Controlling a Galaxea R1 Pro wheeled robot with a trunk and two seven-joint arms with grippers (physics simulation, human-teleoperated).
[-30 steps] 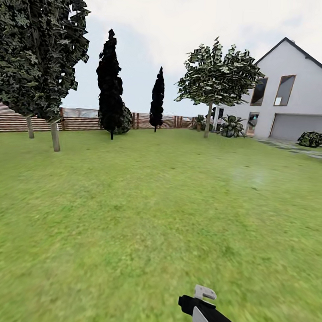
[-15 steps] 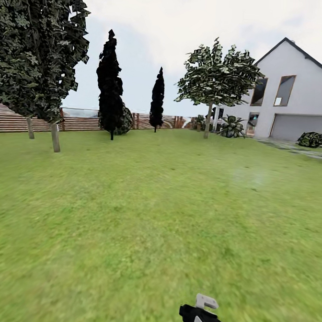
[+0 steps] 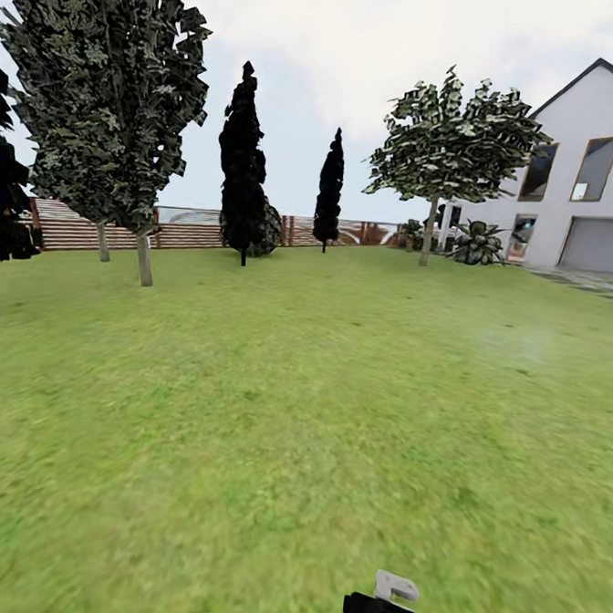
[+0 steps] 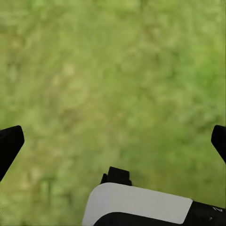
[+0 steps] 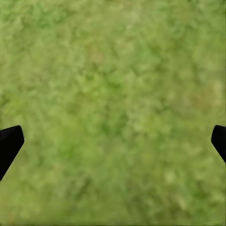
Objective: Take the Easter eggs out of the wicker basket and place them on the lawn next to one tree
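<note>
Eggs and basket aren't in my views, so progress is unclear. I see lawn [image 3: 290, 415], a pale-trunk tree [image 3: 143, 259] by the fence [image 3: 74, 231]. Left claw [image 4: 113, 141] and right claw [image 5: 113, 141] are spread wide, empty, over grass.

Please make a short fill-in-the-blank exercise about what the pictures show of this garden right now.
1. Both grippers, left and right, have their fingers spread wide over bare ____.
2. Behind the trees runs a brown ____ of wooden slats.
3. The white house stands at the head view's ____ side.

Missing words: grass; fence; right.
</note>
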